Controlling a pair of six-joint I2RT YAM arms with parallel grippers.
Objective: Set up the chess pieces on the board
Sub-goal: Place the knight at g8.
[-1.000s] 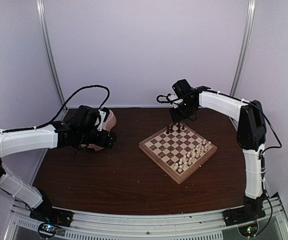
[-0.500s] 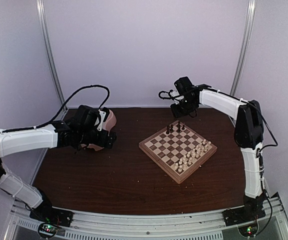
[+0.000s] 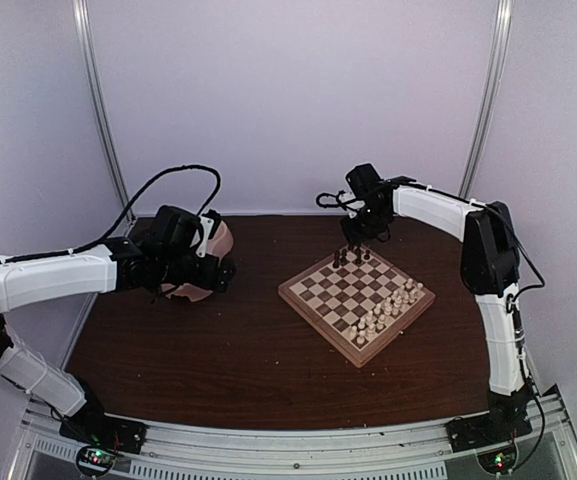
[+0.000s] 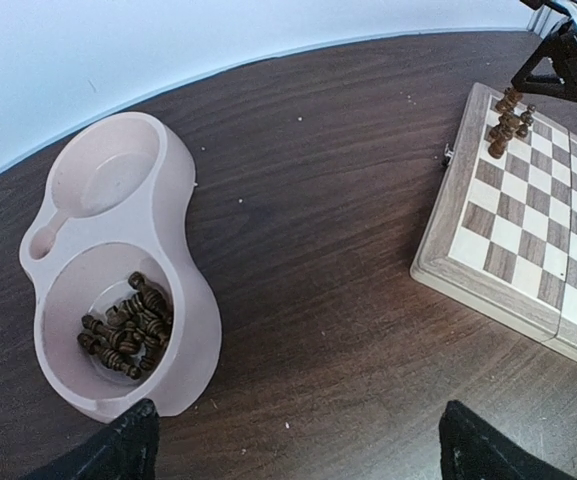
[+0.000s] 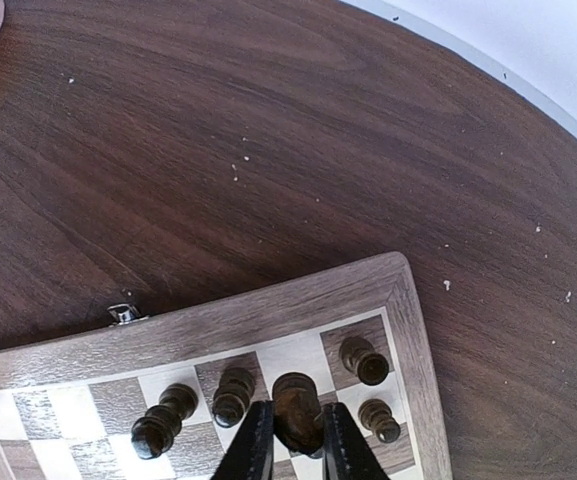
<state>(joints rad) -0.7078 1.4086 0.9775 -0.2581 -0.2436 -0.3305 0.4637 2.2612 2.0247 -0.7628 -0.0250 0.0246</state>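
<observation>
Lowering the dark chessman (image 5: pixel 296 402) straight down onto its square looks like the step in hand. The right pincer (image 5: pixel 295 445) is clamped on it over the far corner of the board (image 5: pixel 218 322). Whether its base already touches the wood I cannot tell. Four other dark pieces (image 5: pixel 233 392) stand on the squares just beside it, two on either side. A good release would therefore part the fingers only a little and then rise vertically, since any sideways drift could topple a neighbour. Centring the piece on its square before letting go also matters, because the men are small and would tip easily.

The board lies turned like a diamond on the right half of the tabletop (image 3: pixel 218 350), with the pale chessmen (image 3: pixel 383 315) ranked along its near right edge, well apart from the work. A small metal latch (image 5: pixel 121 314) sits on the board's outer rim, clear of the fingers.

Toward the far left corner of the tabletop, the left pincer (image 4: pixel 303 445) hangs spread wide and empty above the pink double bowl (image 4: pixel 183 200). One of the bowl's hollows holds a heap of unplaced pieces (image 4: pixel 128 330); the other is bare. Nothing lies between the bowl and the board.
</observation>
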